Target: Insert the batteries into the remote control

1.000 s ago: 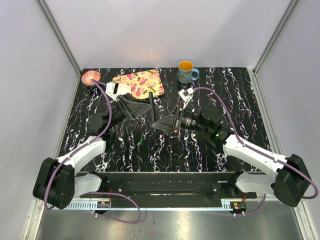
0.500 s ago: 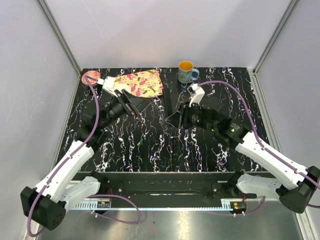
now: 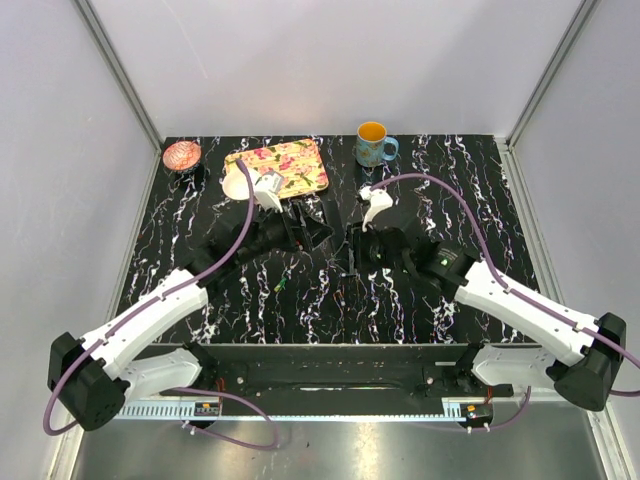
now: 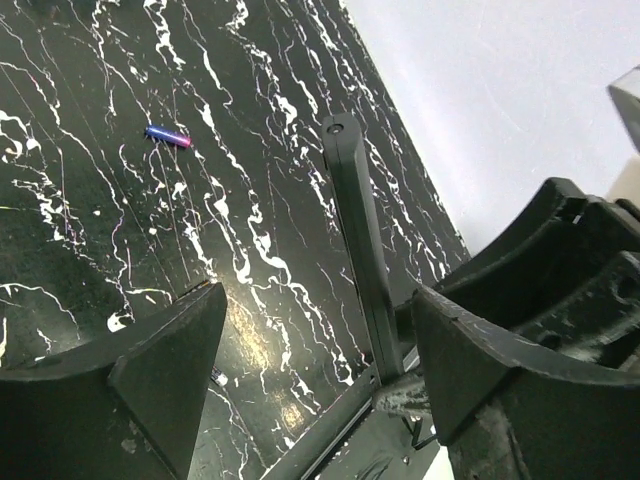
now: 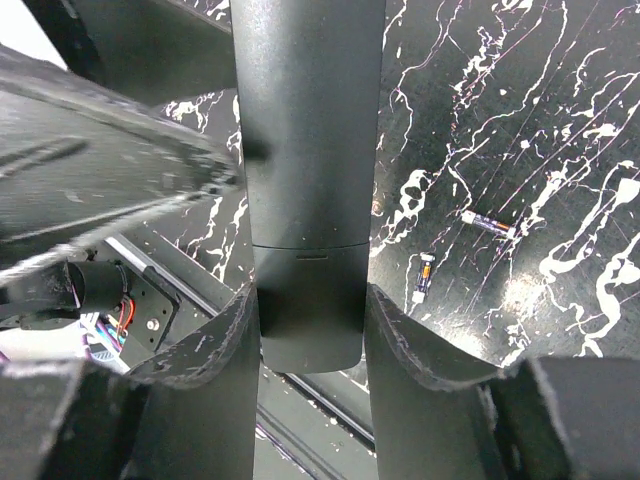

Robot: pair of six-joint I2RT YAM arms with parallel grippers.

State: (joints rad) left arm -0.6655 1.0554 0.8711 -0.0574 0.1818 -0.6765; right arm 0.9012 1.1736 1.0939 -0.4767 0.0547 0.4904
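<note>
My right gripper (image 5: 312, 300) is shut on the lower end of the remote control (image 5: 308, 150), a slim black bar. In the top view that gripper (image 3: 356, 246) holds the remote (image 3: 352, 256) at the table's middle. My left gripper (image 4: 320, 300) is open and empty; the remote (image 4: 355, 230) shows edge-on between its fingers, nearer the right one. In the top view the left gripper (image 3: 312, 230) sits just left of the remote. A purple-blue battery (image 4: 168, 136) lies on the table; a purple one (image 5: 488, 223) and an orange-black one (image 5: 424, 272) lie below the remote.
A floral tray (image 3: 285, 165) lies at the back, a blue mug (image 3: 374, 144) to its right, a pink bowl (image 3: 182, 154) in the back left corner. The black rail (image 3: 320, 365) with the arm bases runs along the near edge. Grey walls close in both sides.
My left gripper has swung right from beside the tray to the remote. My right gripper has shifted slightly and turned, still holding the remote.
</note>
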